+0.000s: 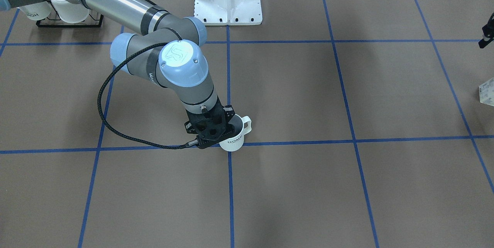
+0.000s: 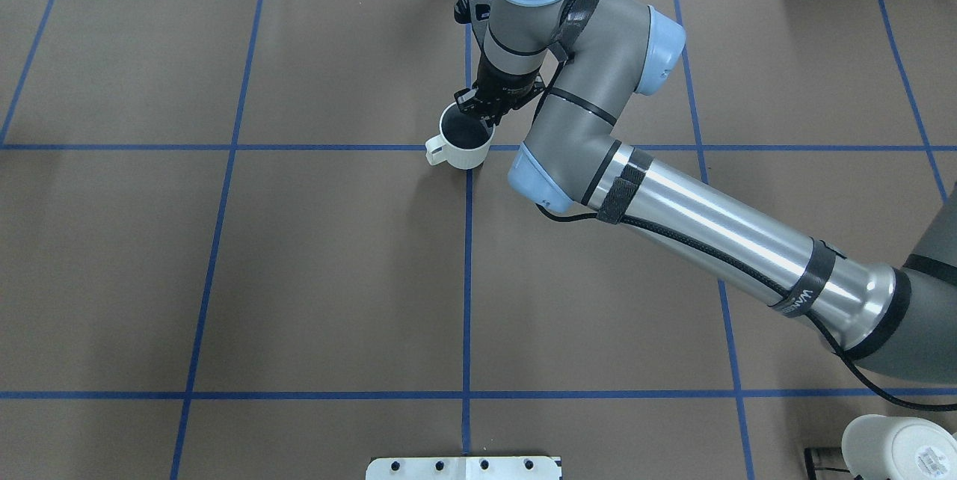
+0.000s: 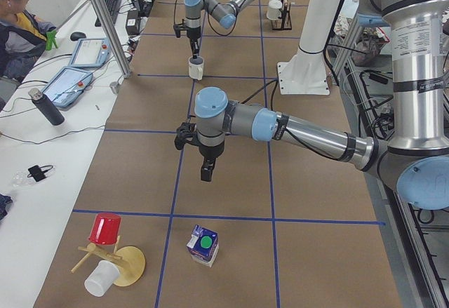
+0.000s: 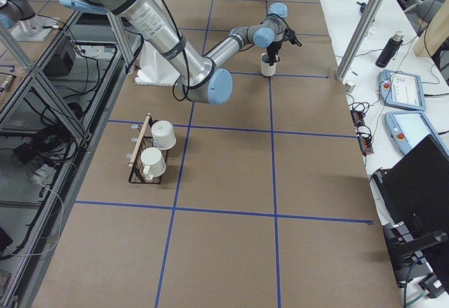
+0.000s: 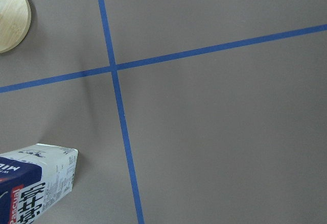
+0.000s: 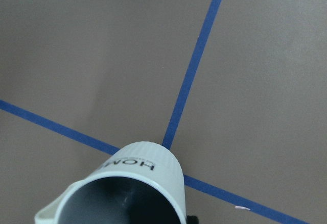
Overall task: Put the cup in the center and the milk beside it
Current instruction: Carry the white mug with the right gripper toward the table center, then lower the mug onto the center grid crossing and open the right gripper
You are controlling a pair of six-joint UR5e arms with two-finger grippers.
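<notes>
Brown desk (image 2: 336, 278): my right gripper (image 2: 478, 115) clamps the cup (image 2: 460, 156) by its rim to set it upright mid-desk; milk (image 3: 203, 245) waits by the left edge; left gripper (image 3: 205, 171), cannot tell

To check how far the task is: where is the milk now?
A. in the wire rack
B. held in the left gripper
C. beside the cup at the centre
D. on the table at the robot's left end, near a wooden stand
D: the milk stands on the table by the wooden stand, far from the cup, and the left gripper hangs apart from it.
</notes>
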